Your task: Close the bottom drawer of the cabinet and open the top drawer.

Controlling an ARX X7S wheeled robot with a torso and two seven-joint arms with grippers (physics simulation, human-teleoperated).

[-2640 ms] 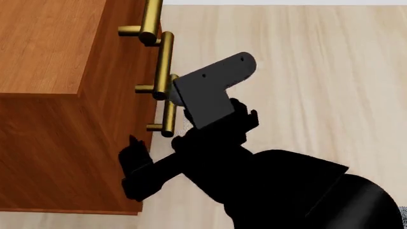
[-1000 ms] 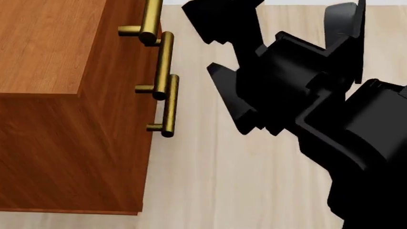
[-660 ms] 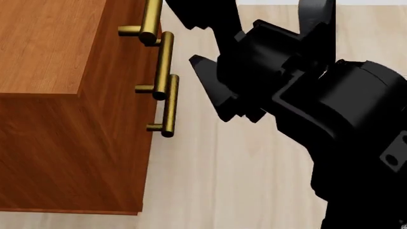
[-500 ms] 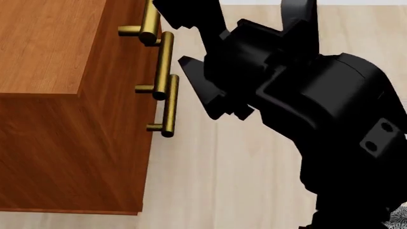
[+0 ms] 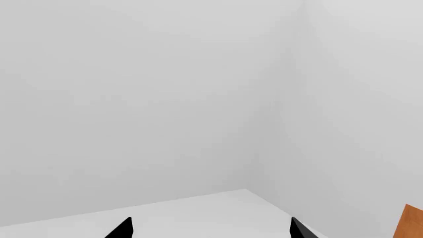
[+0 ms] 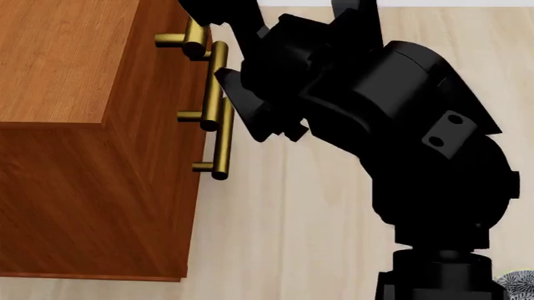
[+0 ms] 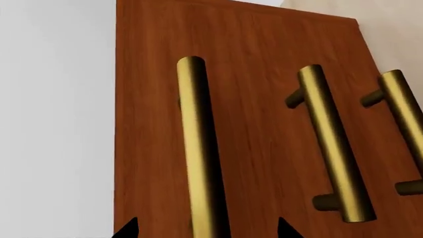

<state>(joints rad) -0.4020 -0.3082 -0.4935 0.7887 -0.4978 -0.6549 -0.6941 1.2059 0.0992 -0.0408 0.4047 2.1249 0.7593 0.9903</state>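
The cabinet (image 6: 75,156) stands at our left, all drawers looking shut. Our right gripper (image 7: 201,229) is nearer, spread wide and holding nothing, with the top drawer (image 7: 152,99) straight ahead and its long bar handle (image 7: 198,148) running between the tips. Our left gripper (image 5: 208,229) gapes too, facing away.

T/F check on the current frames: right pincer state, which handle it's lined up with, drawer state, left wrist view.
1. The right pincer is open. True.
2. It is clamped on a handle. False: the top drawer's handle runs between its tips, which are spread apart.
3. The cabinet has two handles. False: three brass bars show.
4. A drawer is pulled far out. False: all the fronts sit flush.
5. The left wrist view shows mostly blank wall. True.
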